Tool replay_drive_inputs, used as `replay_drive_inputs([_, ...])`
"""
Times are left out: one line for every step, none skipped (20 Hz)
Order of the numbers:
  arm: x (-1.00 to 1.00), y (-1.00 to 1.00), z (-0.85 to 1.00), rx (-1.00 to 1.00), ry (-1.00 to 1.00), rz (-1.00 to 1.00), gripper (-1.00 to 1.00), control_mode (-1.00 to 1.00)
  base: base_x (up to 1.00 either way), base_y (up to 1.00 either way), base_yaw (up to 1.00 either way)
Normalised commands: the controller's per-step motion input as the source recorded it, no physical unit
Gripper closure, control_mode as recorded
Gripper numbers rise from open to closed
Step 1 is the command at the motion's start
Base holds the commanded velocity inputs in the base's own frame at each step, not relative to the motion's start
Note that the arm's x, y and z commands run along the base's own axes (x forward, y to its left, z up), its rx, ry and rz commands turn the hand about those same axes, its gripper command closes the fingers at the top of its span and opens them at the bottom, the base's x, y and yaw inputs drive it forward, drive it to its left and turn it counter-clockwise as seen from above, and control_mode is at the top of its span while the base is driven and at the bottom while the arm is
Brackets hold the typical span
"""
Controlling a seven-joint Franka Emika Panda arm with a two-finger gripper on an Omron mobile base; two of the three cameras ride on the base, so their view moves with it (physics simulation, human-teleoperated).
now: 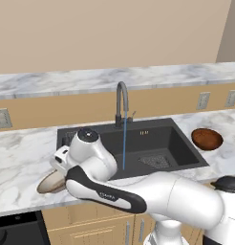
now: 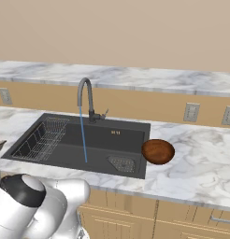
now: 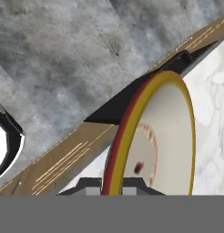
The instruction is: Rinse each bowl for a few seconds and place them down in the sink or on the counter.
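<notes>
My gripper (image 3: 112, 188) is shut on the rim of the tan bowl (image 3: 166, 136), whose cream speckled inside faces the hand camera edge-on. In the left base view the tan bowl (image 1: 49, 183) hangs tilted over the counter (image 1: 19, 158) near its front edge, left of the sink (image 1: 179, 139), partly hidden by my hand. The glossy reddish-brown bowl (image 1: 207, 139) (image 2: 158, 151) sits upright on the counter (image 2: 196, 163) just right of the sink (image 2: 103, 135). A thin blue stream runs from the gooseneck tap (image 1: 121, 100) (image 2: 85, 95) into the basin.
A wire rack (image 2: 39, 137) fills the basin's left part and a mesh drain (image 1: 155, 161) (image 2: 122, 163) lies at its front right. A raised marble ledge (image 1: 67, 79) runs behind, with wall outlets (image 2: 190, 112) below it. My arm (image 1: 153, 191) crosses the counter's front.
</notes>
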Motion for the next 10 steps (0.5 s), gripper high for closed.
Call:
replay_drive_inputs([0.0,0.19,-0.18,0.0,0.04,0.0,1.0,-1.0,0.0,0.0,0.0])
replay_drive_inputs([0.0,0.22,-0.18,0.0,0.05,0.0,1.0,-1.0,0.0,0.0,0.0])
replay_drive_inputs([0.01,0.23,-0.18,0.0,0.05,0.0,1.0,-1.0,0.0,0.0,0.0])
replay_drive_inputs([0.01,0.24,-0.18,0.0,0.05,0.0,1.0,-1.0,0.0,0.0,0.0])
replay_drive_inputs([0.01,0.23,-0.18,0.0,0.05,0.0,1.0,-1.0,0.0,0.0,0.0])
replay_drive_inputs([0.0,0.22,-0.19,0.0,0.05,0.0,1.0,-1.0,0.0,0.0,0.0])
replay_drive_inputs([0.0,0.2,-0.19,0.0,0.04,0.0,1.0,-1.0,0.0,0.0,0.0])
replay_drive_inputs([0.0,0.19,-0.21,0.0,0.05,0.0,1.0,-1.0,0.0,0.0,0.0])
replay_drive_inputs([0.0,0.19,-0.21,0.0,0.05,0.0,1.0,-1.0,0.0,0.0,0.0])
replay_drive_inputs([0.0,0.18,-0.2,0.0,0.04,0.0,1.0,-1.0,0.0,0.0,0.0])
